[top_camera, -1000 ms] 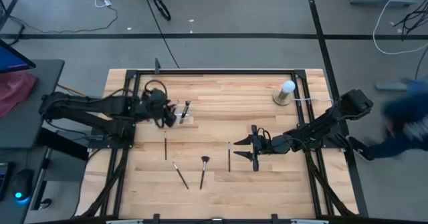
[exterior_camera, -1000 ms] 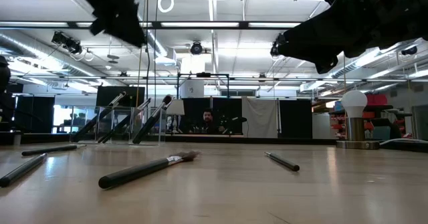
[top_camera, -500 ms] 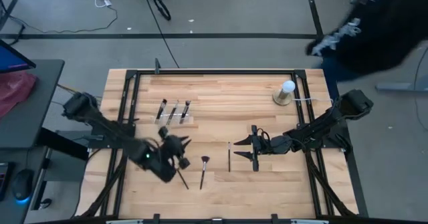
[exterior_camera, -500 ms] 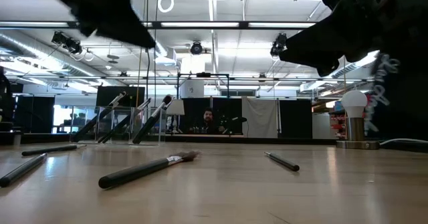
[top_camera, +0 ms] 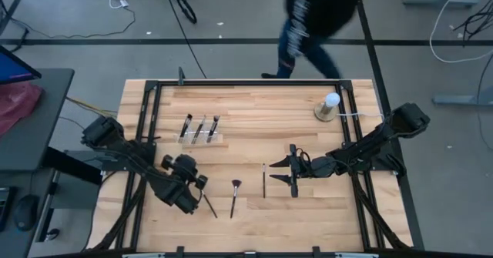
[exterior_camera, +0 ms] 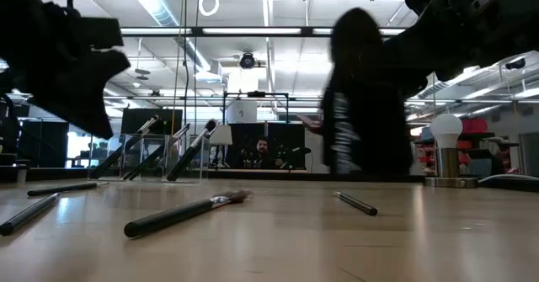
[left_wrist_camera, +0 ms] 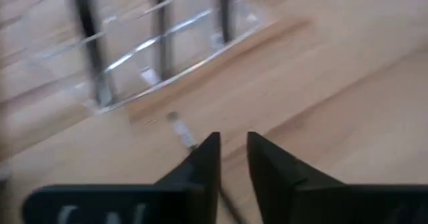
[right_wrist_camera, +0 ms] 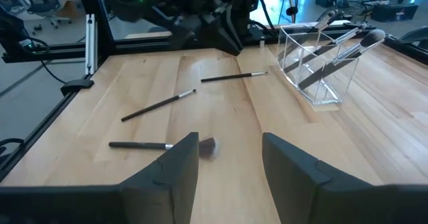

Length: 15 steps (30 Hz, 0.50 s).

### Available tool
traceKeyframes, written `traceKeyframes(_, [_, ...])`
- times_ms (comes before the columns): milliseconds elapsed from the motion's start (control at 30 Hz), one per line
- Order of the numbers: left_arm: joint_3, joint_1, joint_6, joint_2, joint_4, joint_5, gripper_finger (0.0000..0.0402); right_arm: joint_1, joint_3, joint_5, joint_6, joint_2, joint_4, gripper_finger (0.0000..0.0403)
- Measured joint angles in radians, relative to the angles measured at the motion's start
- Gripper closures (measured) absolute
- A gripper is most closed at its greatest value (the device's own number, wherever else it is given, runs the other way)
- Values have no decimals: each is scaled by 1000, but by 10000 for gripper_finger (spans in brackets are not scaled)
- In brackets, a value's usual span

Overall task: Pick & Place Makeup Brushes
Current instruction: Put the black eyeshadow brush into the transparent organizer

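Listing makeup brushes (top_camera: 234, 195): we count slim black handles, silvery ferrules, three in clear holder (top_camera: 200, 130); left gripper (top_camera: 202, 182) narrow and empty, right gripper (top_camera: 293, 170) spread.

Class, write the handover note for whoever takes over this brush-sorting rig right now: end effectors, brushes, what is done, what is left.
Left end effector: narrowly open, above a loose brush near the clear holder, not gripping it.
Right end effector: open, empty, waiting mid-table.
Done: three brushes lean in the holder.
Left: four loose on the table: that one, a slanted brush, the fan brush and a thin brush.
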Motion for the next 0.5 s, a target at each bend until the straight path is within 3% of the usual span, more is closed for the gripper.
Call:
traceKeyframes(167, [-44,-10,-114,31,-19,22,238,0,0,0,1,0,-1,236])
traceKeyframes(300, [-129,-25,-173,34,109,17,172,0,0,0,1,0,-2,236])
traceKeyframes(500, [-218,-38,-266,34,213,-29,131,-1,0,0,1,0,-2,236])
